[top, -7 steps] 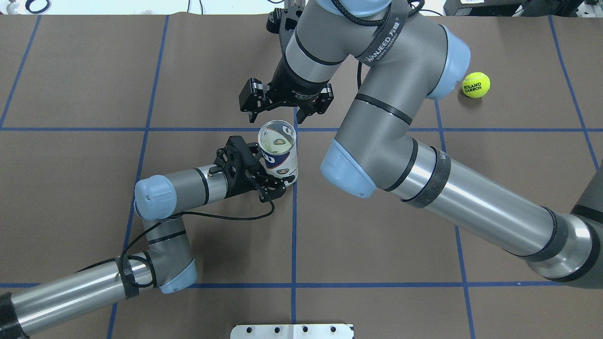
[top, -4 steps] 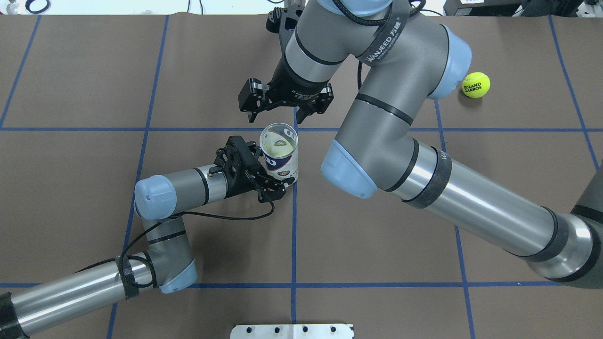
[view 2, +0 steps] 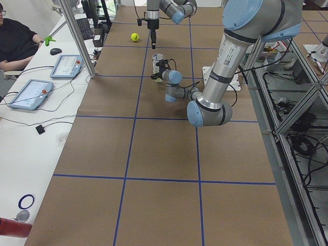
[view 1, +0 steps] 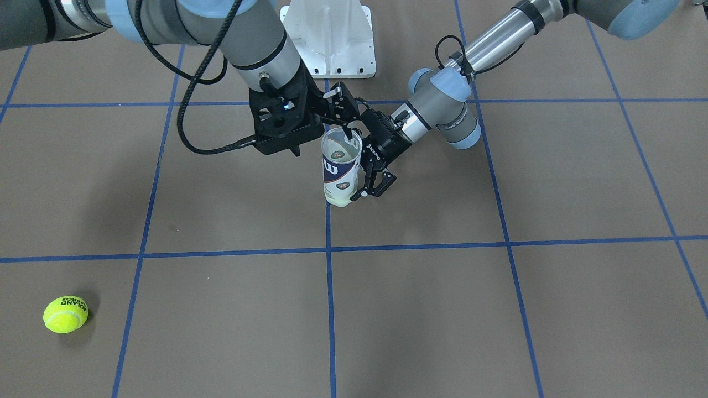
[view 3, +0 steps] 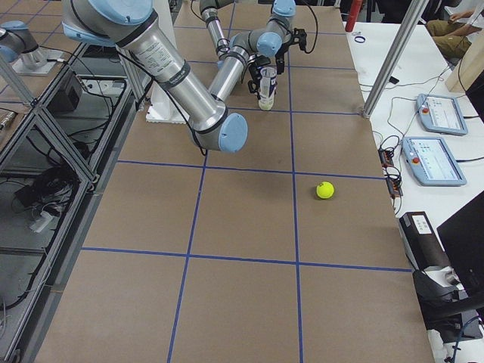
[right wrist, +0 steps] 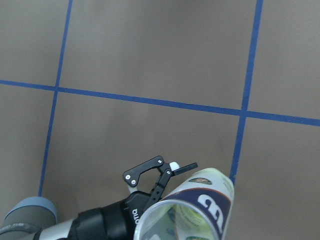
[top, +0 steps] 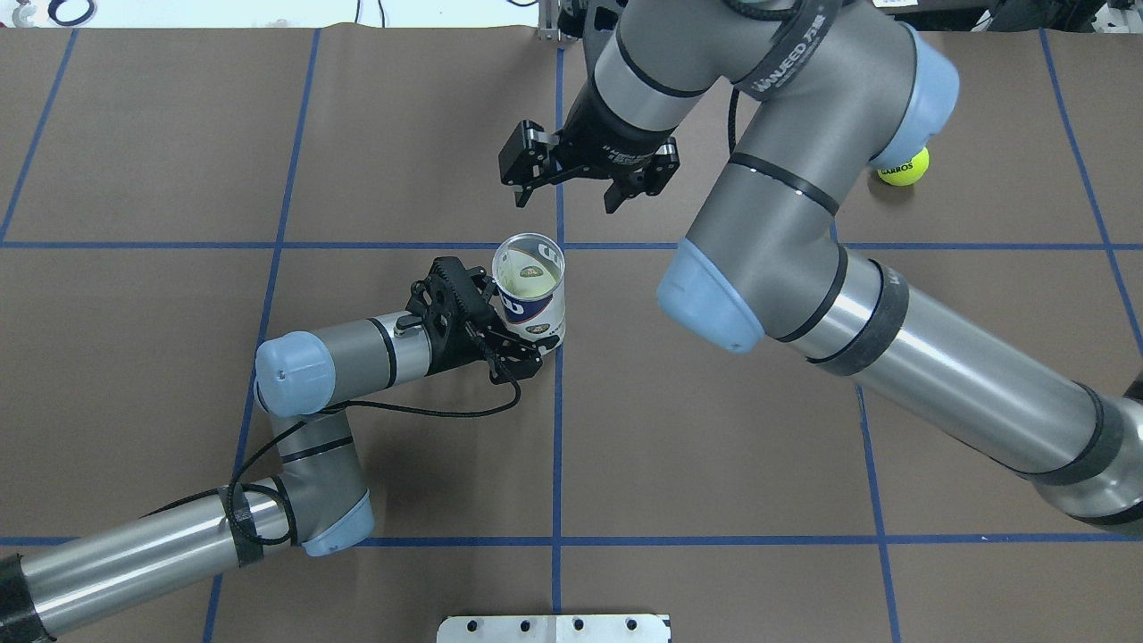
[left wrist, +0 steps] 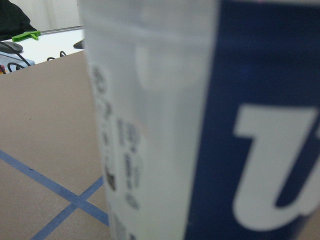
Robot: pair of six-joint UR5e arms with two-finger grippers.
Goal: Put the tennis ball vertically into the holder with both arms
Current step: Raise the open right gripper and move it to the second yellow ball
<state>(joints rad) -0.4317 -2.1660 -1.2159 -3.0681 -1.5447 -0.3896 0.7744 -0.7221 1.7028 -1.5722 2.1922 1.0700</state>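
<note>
Two risks: my left gripper (top: 516,344), open around the upright can (top: 529,286) at the middle of the table (top: 134,134), may let it tip, and my right gripper (top: 569,201), spread empty beside it, could knock the loose ball (top: 904,167) toward the far edge.

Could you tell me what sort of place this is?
Most likely a robotics lab: a left arm and right arm over a blue-gridded table, and an operator seated by control tablets on a side bench.
</note>
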